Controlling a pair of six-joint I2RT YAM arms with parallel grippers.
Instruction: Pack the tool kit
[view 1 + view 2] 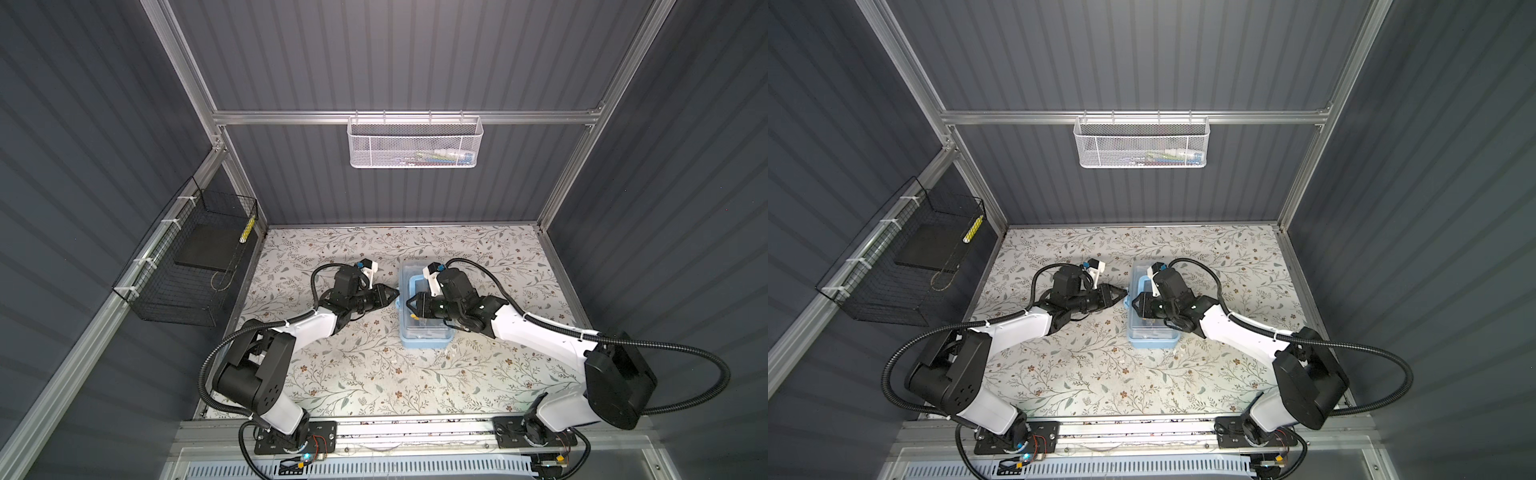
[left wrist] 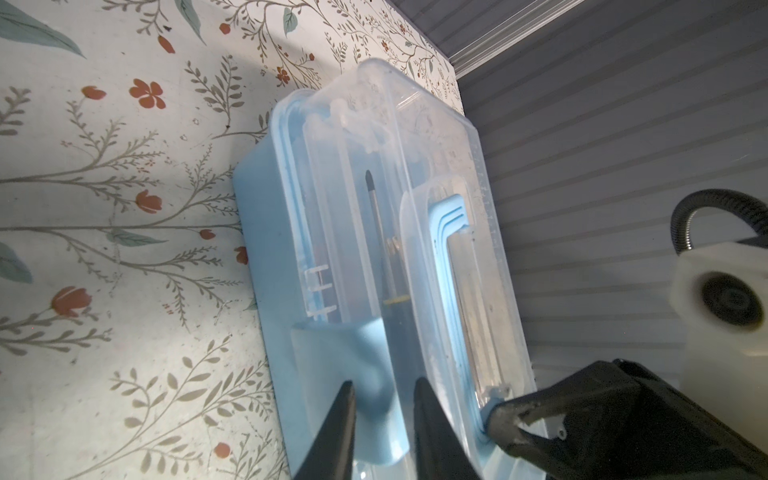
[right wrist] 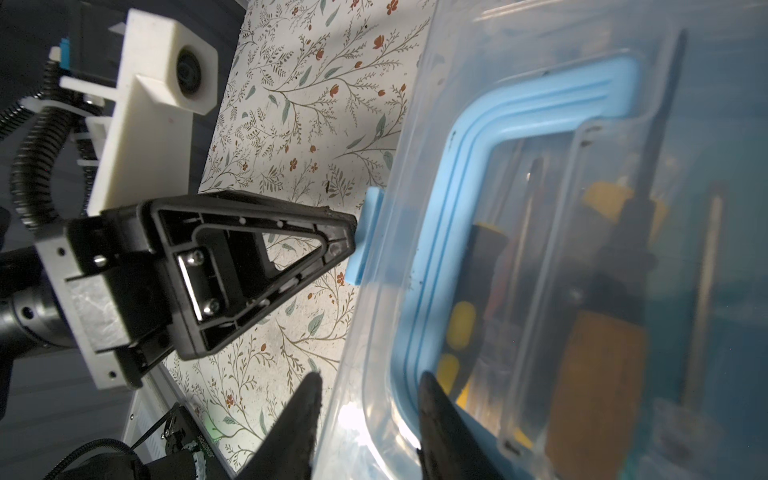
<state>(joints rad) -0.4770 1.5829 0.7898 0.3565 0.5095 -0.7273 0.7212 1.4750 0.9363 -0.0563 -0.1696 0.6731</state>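
Note:
The tool kit (image 1: pixel 424 332) (image 1: pixel 1152 332) is a light-blue box with its clear lid on, standing mid-table in both top views. Yellow-black tools (image 3: pixel 469 291) and a screwdriver shaft (image 2: pixel 376 220) show through the lid; the blue handle (image 3: pixel 519 108) lies flat on top. My left gripper (image 1: pixel 395 293) (image 2: pixel 384 388) is at the box's left side. Its jaws stand narrowly apart with the blue side latch (image 2: pixel 365 357) between them, and whether they clamp it is unclear. My right gripper (image 1: pixel 409 305) (image 3: pixel 370 386) is open, tips resting on the lid's left rim beside the handle.
A white mesh basket (image 1: pixel 415 143) with small items hangs on the back rail. A black wire basket (image 1: pixel 187 266) holding a dark slab hangs on the left wall. Grey walls enclose the floral table (image 1: pixel 374 374) on three sides.

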